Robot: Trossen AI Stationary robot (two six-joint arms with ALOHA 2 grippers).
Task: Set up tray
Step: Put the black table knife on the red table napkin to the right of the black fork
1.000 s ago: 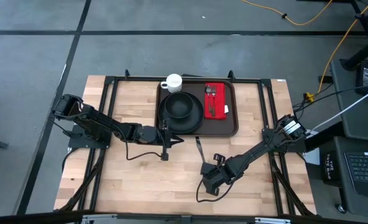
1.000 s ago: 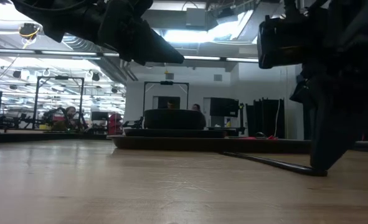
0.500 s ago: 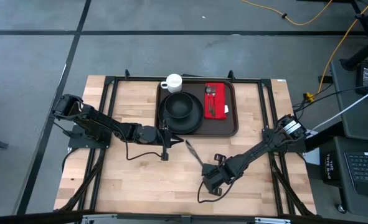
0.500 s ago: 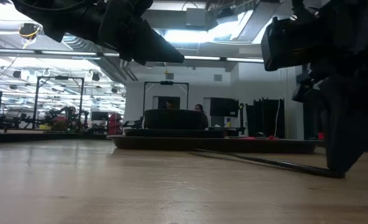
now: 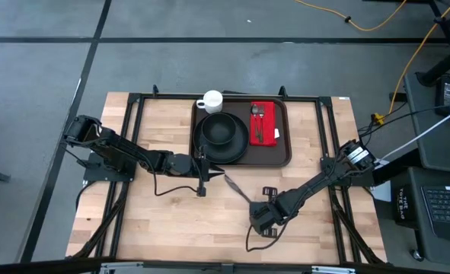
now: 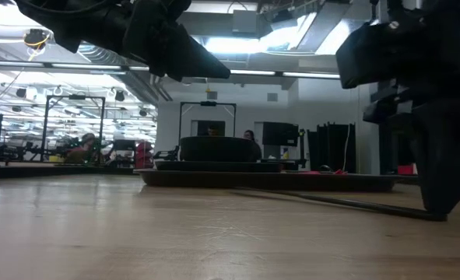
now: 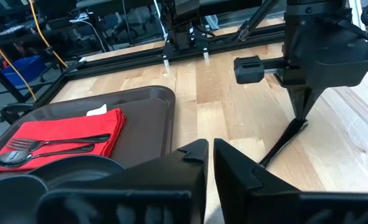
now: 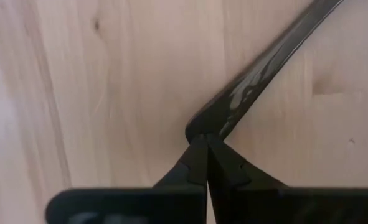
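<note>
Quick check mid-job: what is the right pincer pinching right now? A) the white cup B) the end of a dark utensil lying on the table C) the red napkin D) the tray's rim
B: the right pincer is shut on the end of the dark utensil, which lies on the bare table, off the tray.

Floor (image 5: 209, 61): grey, crossed by dark lines.
Cable (image 5: 362, 19): yellow, trailing over floor.
Ceiling lights (image 6: 253, 43): bright strips.
Laptop (image 5: 445, 202): on dark side bench.
</note>
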